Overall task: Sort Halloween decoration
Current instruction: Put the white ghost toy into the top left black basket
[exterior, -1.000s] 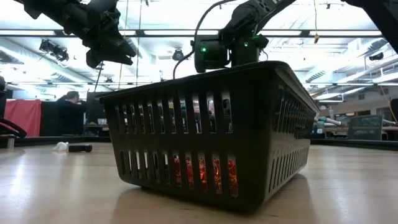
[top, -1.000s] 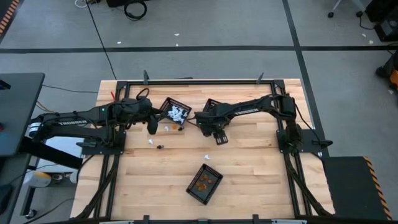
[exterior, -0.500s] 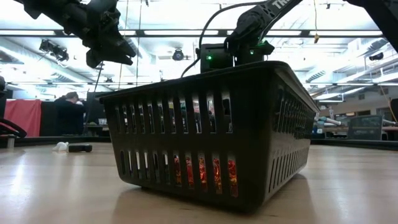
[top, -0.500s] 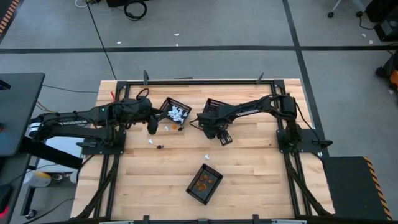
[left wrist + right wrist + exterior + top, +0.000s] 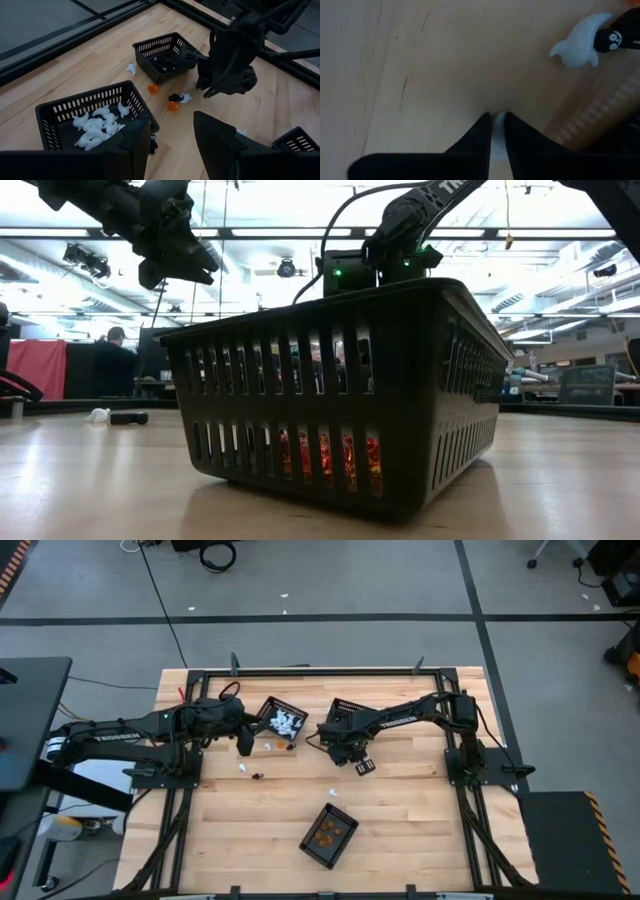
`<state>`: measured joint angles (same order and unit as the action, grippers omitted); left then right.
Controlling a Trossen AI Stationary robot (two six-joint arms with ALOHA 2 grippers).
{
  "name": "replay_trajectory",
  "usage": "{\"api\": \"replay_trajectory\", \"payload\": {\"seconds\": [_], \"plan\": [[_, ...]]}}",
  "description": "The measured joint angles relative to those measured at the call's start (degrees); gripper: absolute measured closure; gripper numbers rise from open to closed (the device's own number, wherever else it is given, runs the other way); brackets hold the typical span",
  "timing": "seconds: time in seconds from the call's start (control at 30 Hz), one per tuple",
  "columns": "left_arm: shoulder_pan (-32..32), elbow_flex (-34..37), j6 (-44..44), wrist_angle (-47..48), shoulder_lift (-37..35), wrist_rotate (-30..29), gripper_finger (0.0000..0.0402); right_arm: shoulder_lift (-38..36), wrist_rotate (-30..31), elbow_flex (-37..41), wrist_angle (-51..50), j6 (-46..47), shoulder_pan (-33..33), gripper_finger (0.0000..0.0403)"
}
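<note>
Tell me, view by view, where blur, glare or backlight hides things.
Low view: bright ceiling lights backlight the near basket, leaving it almost a silhouette, orange showing only through its lower slots. Right wrist view: the right gripper sits so close to the table that its fingers and the white ghost look soft. Left wrist view: the left gripper fingers are dark and blurred; the white ghosts' basket is clear.

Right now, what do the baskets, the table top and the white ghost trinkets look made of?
Baskets: most likely moulded black plastic, semi-gloss; evenly slotted walls with a rolled rim.
Table top: light wood, butcher-block style; parallel strips and grain, with a soft sheen in the low view.
White ghost trinkets: probably plastic or rubber; smooth, rounded, uniformly white. Too small to tell which.
</note>
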<state>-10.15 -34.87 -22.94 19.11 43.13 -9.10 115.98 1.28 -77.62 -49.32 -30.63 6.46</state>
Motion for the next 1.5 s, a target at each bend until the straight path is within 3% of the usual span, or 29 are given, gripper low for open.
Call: {"api": "replay_trajectory", "payload": {"seconds": [0.5,1.0,1.1,1.27,1.5], "plan": [[0.0,0.0,0.0,0.0,0.0,0.0,0.0241,-0.1,-1.0,0.0,0.3,3.4,0.0,0.0398],[0.0,0.0,0.2,0.0,0.0,-0.2,0.0241,-0.3,-4.3,-8.5,-2.5,5.6,0.0,0.0399],[0.0,0.0,0.1,0.0,0.0,-0.2,0.0241,-0.3,-4.4,-8.5,-6.9,6.1,0.0,0.0381],[0.0,0.0,0.1,0.0,0.0,-0.3,0.0241,-0.3,-4.0,-7.5,-12.7,-1.9,-0.9,0.0314],[0.0,0.0,0.1,0.0,0.0,-0.3,0.0241,-0.2,0.4,-6.6,-9.0,-11.7,-1.2,0.0226]]}}
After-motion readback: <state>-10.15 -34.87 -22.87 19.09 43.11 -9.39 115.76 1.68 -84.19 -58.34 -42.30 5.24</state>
